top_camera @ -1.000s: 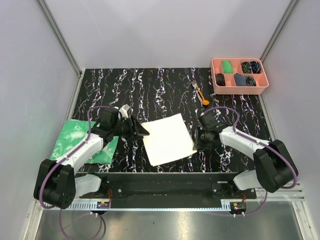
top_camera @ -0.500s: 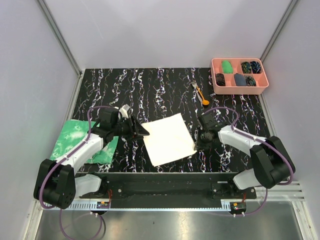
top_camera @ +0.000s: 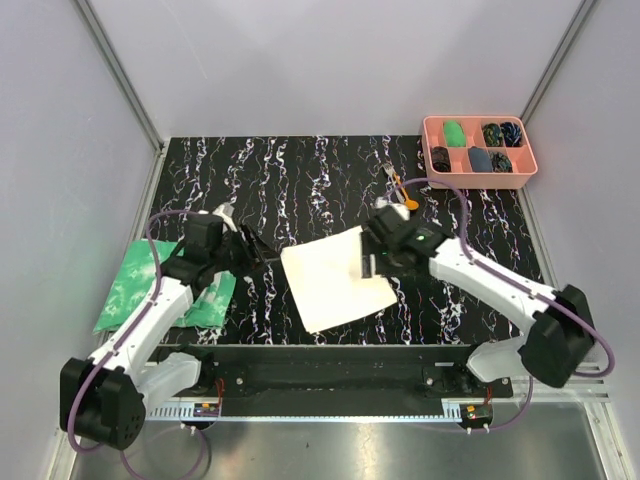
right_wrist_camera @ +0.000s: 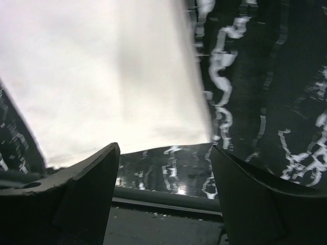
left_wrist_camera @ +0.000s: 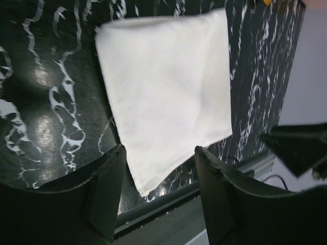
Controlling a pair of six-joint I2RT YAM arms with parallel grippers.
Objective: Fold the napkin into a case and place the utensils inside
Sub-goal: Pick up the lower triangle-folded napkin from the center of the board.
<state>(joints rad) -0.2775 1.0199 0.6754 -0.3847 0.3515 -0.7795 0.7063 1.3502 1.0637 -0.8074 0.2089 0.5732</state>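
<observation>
We find our left gripper (left_wrist_camera: pixel 159 150) spread apart and empty just left of the napkin (top_camera: pixel 330 285), which lies flat mid-table (top_camera: pixel 300 170), our right gripper (right_wrist_camera: pixel 163 147) likewise apart over its right edge, the utensils (top_camera: pixel 400 186) lying beyond.

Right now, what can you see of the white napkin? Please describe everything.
The napkin is a plain cream-white square of thin cloth, not yet folded. It lies flat, turned at a slant, on the black marbled table near its front edge. The right pincer hangs open over its right side; contact cannot be told. The left pincer, open, seems apart from it.
</observation>
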